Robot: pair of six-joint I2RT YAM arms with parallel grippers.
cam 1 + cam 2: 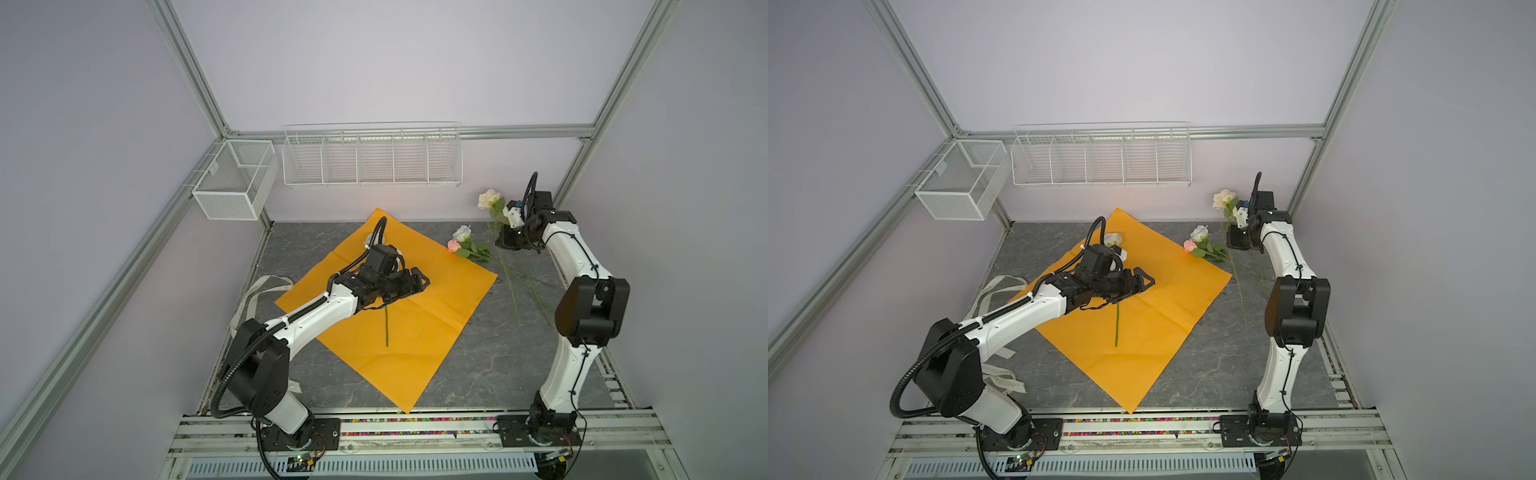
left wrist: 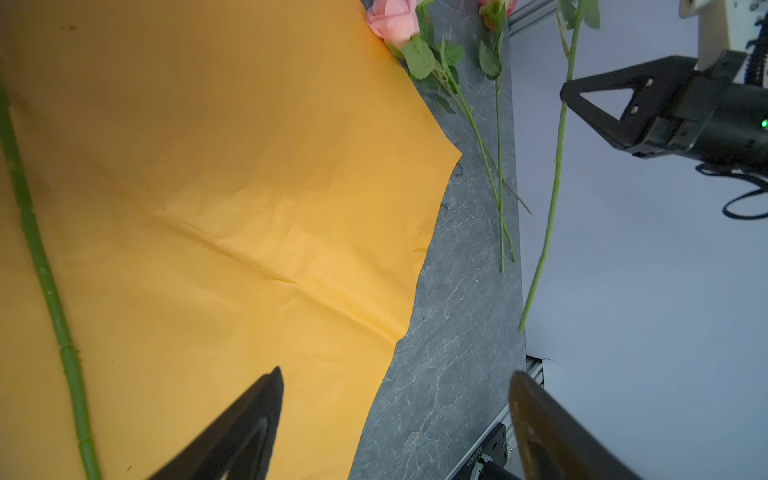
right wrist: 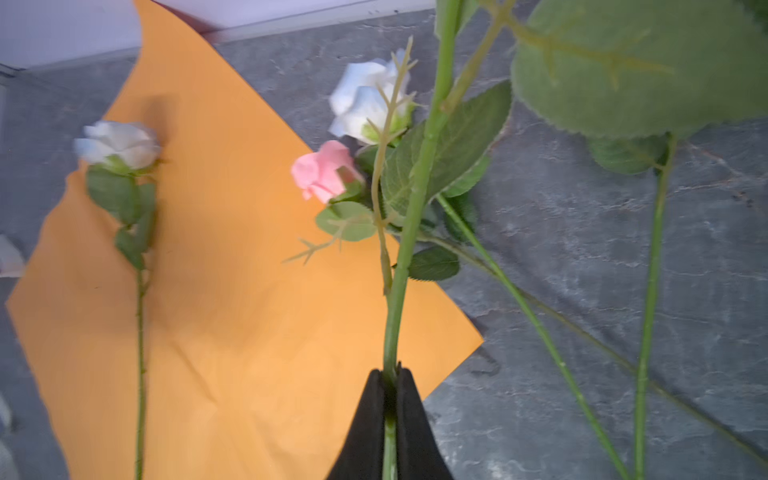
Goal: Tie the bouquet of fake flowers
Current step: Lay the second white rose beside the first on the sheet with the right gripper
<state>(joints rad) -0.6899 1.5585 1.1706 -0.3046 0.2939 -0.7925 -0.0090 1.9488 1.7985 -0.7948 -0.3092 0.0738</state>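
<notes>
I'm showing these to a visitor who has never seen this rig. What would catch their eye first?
First, the bright orange paper, spread flat like a diamond in the middle of the dark table. A white rose lies on it, beneath the open left gripper. Next, at the far right, the right gripper is shut on the stem of a cream rose, holding it up off the table.
</notes>
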